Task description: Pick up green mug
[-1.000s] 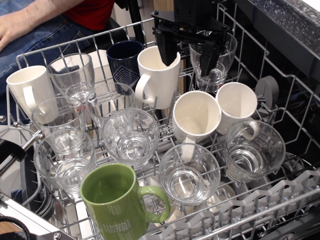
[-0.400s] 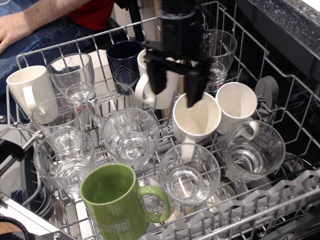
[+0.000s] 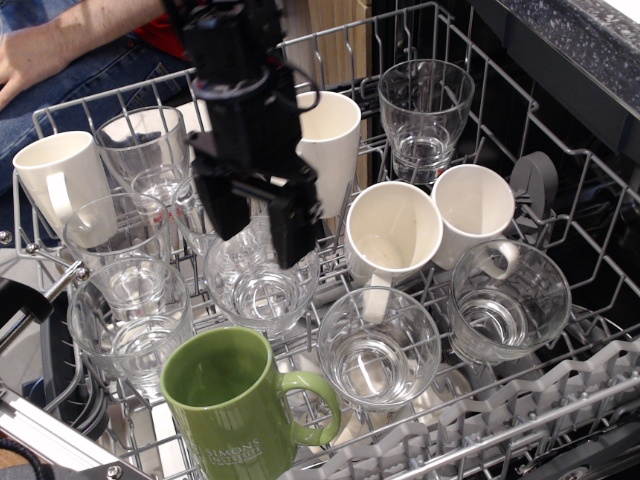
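The green mug stands upright at the front of the dishwasher rack, its loop handle pointing right and pale lettering low on its side. My black gripper hangs open and empty over a clear glass in the middle of the rack, behind and a little above the green mug. Its fingers point down and are apart from the mug. The arm hides the dark navy mug at the back.
Several clear glasses and white mugs fill the rack around the green mug. A glass stands close on its left and another on its right. A person's arm rests at the back left. The counter edge runs at the right.
My gripper has moved left and towards the front, from over the white mugs at the back to over the middle glass, nearer the green mug. It stays open.
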